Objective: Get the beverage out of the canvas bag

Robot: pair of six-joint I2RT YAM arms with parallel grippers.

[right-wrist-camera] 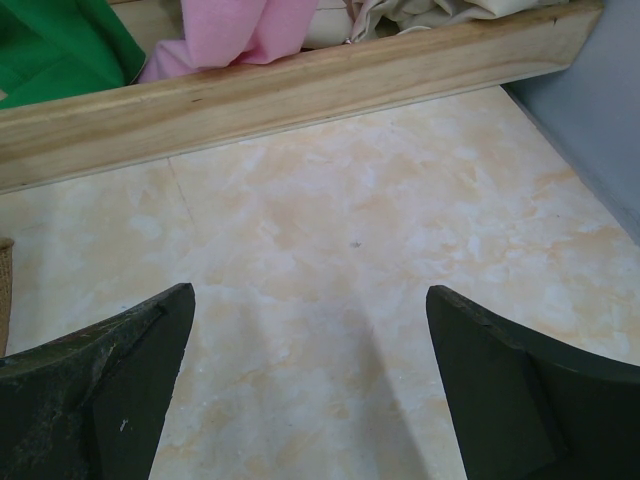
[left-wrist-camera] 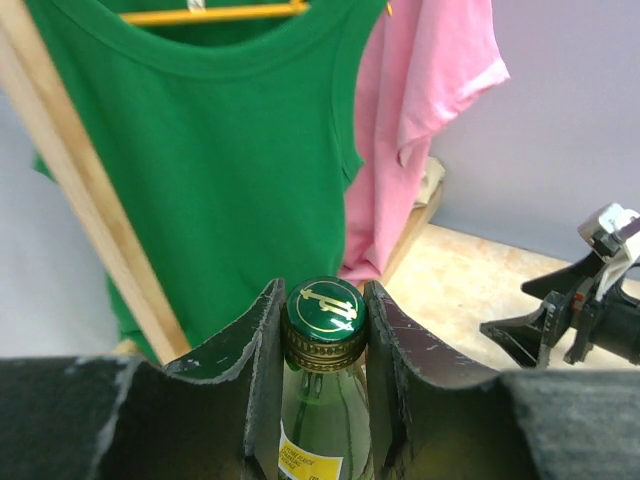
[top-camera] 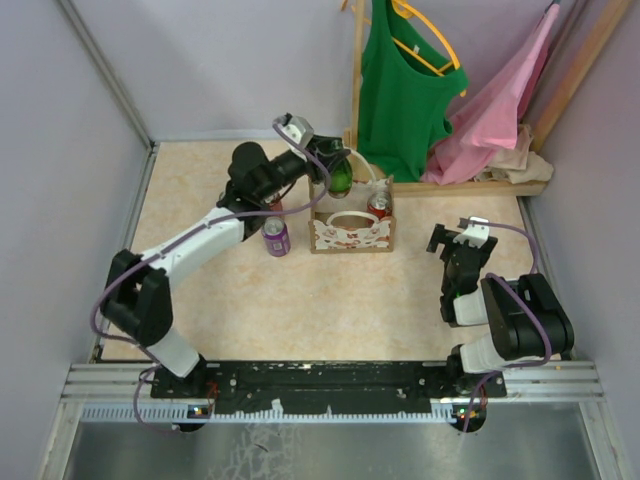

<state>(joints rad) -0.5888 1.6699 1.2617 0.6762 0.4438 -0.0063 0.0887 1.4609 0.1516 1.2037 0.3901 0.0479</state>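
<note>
The canvas bag [top-camera: 352,232] stands upright mid-table, cream with a red-and-white floral side and white loop handles. A red can [top-camera: 379,206] shows inside it at the right. My left gripper [top-camera: 338,170] is shut on the neck of a green glass bottle [top-camera: 341,181] and holds it over the bag's back left corner. In the left wrist view the fingers [left-wrist-camera: 258,360] clamp the bottle [left-wrist-camera: 322,400] just under its green and gold cap [left-wrist-camera: 323,309]. My right gripper [top-camera: 452,238] is open and empty, right of the bag; its view [right-wrist-camera: 310,330] shows bare table.
A purple can [top-camera: 276,237] stands on the table just left of the bag. A wooden rack [top-camera: 470,186] at the back holds a green top [top-camera: 400,90] and a pink cloth [top-camera: 500,100]. Grey walls close in the table on three sides.
</note>
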